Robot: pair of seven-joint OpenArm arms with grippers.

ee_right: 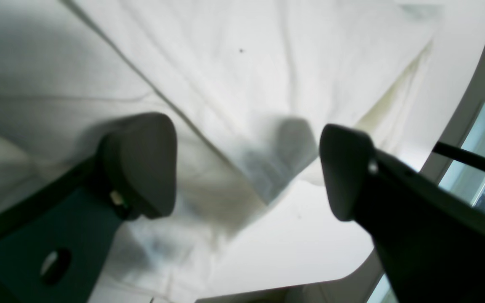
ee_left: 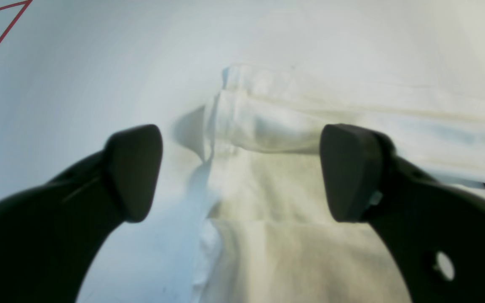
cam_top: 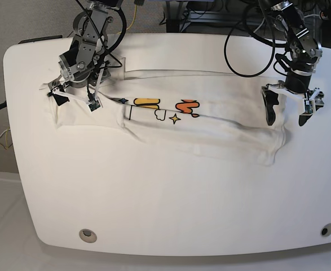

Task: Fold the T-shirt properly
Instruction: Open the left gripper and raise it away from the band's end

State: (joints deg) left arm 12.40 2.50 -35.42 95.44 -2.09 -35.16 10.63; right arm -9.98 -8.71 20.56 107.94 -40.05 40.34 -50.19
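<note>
Across the far half of the white worktop (cam_top: 154, 192), the T-shirt (cam_top: 210, 132) is lying as a long folded band, its long axis running left to right, with part of the coloured print (cam_top: 165, 107) showing on top near the middle.

The left gripper (cam_top: 289, 110) is hovering over the band's right end with its jaws spread wide and holding nothing. In the left wrist view, the left gripper (ee_left: 240, 172) is straddling the cloth's layered end edge (ee_left: 225, 109), which is lying directly below and between the pads; bare worktop is lying to one side of that edge.

The right gripper (cam_top: 72, 96) is sitting at the band's left end, jaws likewise spread and empty. In the right wrist view, the right gripper (ee_right: 246, 168) is framing a folded corner (ee_right: 276, 168) of the cloth below it, close to the worktop's rim.

Judgement: each arm is standing nearest its own end of the band, so any further fold would turn on bringing one end along the long axis toward the other.
</note>
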